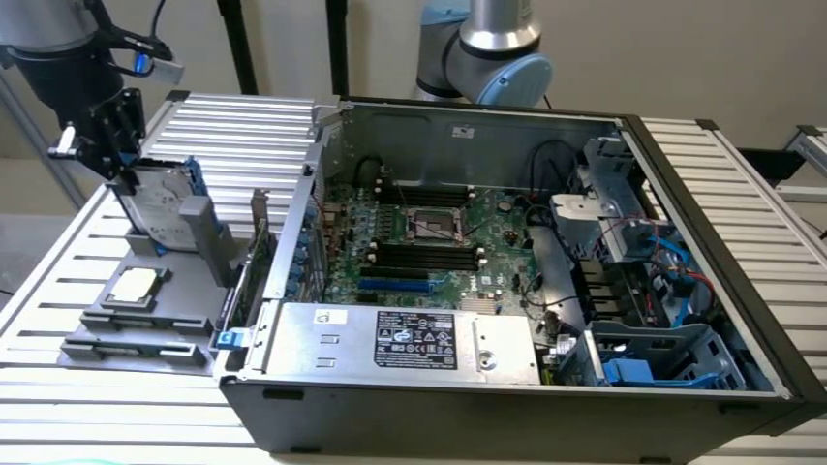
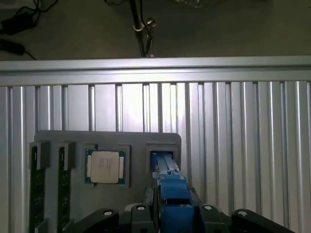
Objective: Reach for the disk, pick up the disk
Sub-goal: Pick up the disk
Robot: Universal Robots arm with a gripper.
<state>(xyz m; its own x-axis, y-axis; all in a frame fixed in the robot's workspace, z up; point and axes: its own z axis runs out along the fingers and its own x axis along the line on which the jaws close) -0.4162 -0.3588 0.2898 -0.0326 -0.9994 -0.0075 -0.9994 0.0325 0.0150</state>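
Disk (image 2: 171,191) stands edge-up, its blue bracket clamped in the closed gripper (image 1: 123,167). Lower end is at or in the slot of the grey tray (image 2: 138,145); can't tell if it has cleared. Beside it on the tray: square chip (image 2: 105,166), then memory sticks (image 2: 38,182). Beyond, slatted table (image 2: 233,121), with the open computer case (image 1: 517,412) at the exterior view's right. Risk, my read: the hold is on a thin edge, so the disk could pivot or slip. A tilted pull could jam it and drag the tray.
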